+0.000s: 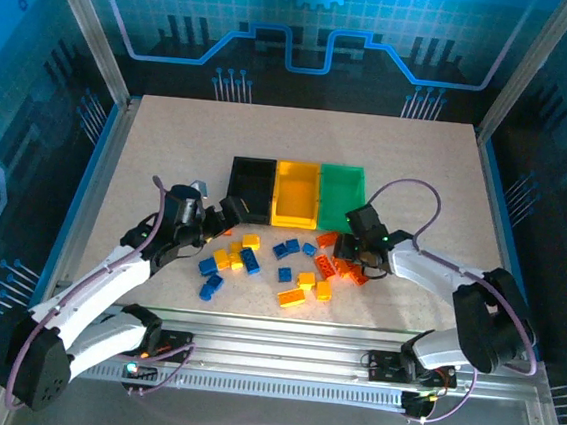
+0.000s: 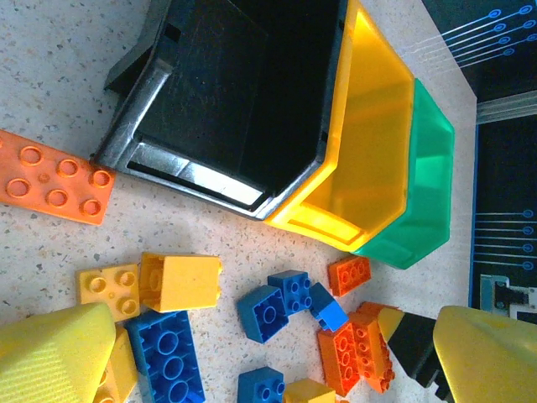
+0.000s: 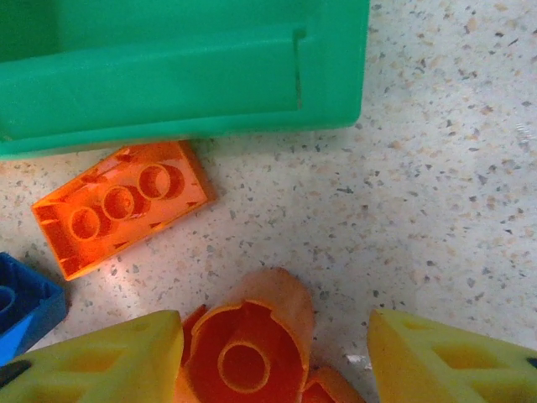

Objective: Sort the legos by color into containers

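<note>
Status | left gripper (image 2: 250, 319) wide, empty | right gripper (image 3: 275, 323) part-open astride orange brick (image 3: 243, 353)

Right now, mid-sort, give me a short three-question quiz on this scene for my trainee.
1. True or false: the yellow bin stands between the black bin and the green bin.
2. Multiple choice: the brick sitting between the fingers of the right claw is A) blue, B) yellow, C) orange.
3. Short answer: is the left claw open or shut?

Key: 1 true; 2 C; 3 open.
</note>
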Robot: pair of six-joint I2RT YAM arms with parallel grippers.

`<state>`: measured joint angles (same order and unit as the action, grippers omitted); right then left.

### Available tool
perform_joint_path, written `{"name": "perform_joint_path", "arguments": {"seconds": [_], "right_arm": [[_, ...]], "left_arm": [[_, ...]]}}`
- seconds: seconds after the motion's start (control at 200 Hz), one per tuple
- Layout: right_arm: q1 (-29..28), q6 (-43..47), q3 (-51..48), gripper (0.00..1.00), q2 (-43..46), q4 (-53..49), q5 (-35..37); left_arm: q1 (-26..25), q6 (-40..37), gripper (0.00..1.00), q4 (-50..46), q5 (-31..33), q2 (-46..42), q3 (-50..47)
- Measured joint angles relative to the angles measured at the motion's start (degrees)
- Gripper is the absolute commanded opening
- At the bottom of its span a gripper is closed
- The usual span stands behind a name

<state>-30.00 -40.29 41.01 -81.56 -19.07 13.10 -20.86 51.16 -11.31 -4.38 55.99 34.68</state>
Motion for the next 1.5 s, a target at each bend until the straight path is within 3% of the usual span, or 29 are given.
{"name": "perform_joint_path", "arguments": {"seconds": [0.395,0.695,0.84,0.986,1.161,1.331,1.501], "right_arm": [[0.0,-2.2,1.1,0.37,-2.0,0.7,0.5],[0.0,-0.8,2.0,0.35,5.7,-3.8,2.6],[0.0,1.8,9.1,0.36,9.7,-7.4,3.4],[0.1,4.5,20.2,0.37,3.7,-7.7,4.5],[1.2,6.8,30.9,0.38,-10.5,-7.6,4.9],[2.4,7.4,38.0,0.42,-20.8,-8.9,4.9],[3.2,7.1,41.3,0.51,-24.5,-10.5,4.9]], "left_arm": [[0.0,0.0,0.99,0.0,0.0,0.0,0.0],[-0.1,1.5,0.99,-2.0,1.2,0.4,0.4],[-0.9,1.5,0.99,-2.5,2.1,-0.3,0.4],[-1.1,1.3,0.99,-5.0,3.3,-2.7,0.4],[-1.1,-0.5,0.99,-7.7,5.0,-4.9,0.4],[-1.1,-2.6,0.99,-9.9,5.6,-5.5,0.5],[-1.1,-4.9,0.99,-11.4,5.6,-5.5,0.6]]}}
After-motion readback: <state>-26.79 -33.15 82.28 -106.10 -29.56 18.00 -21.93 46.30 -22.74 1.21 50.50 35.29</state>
